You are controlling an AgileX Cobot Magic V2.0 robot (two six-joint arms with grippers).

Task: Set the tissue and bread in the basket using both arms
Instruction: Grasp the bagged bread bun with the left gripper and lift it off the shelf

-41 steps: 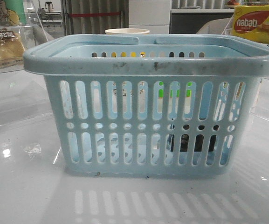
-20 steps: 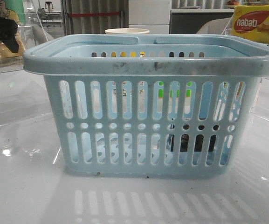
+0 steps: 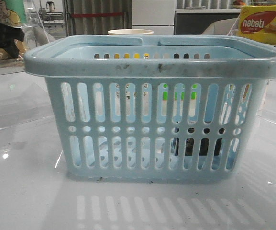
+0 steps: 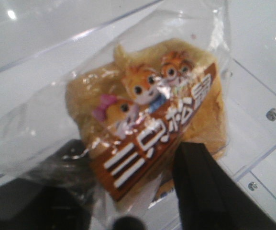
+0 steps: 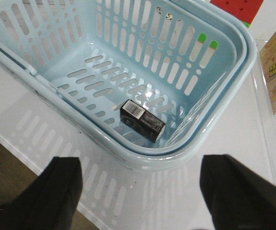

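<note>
L arm at bread, basket off to its right

Bread (image 4: pixel 147 129) lies between left gripper (image 4: pixel 128 191) fingers, label strip running diagonal; looks gripped, but can't tell for sure if closed on it. In front view it's far left of basket (image 3: pixel 152 69), so L arm is the nearer one. Tissue (image 5: pixel 142 120) already on basket floor. Right gripper (image 5: pixel 147 191) hangs above basket rim, fingers wide, holding nothing.
</note>
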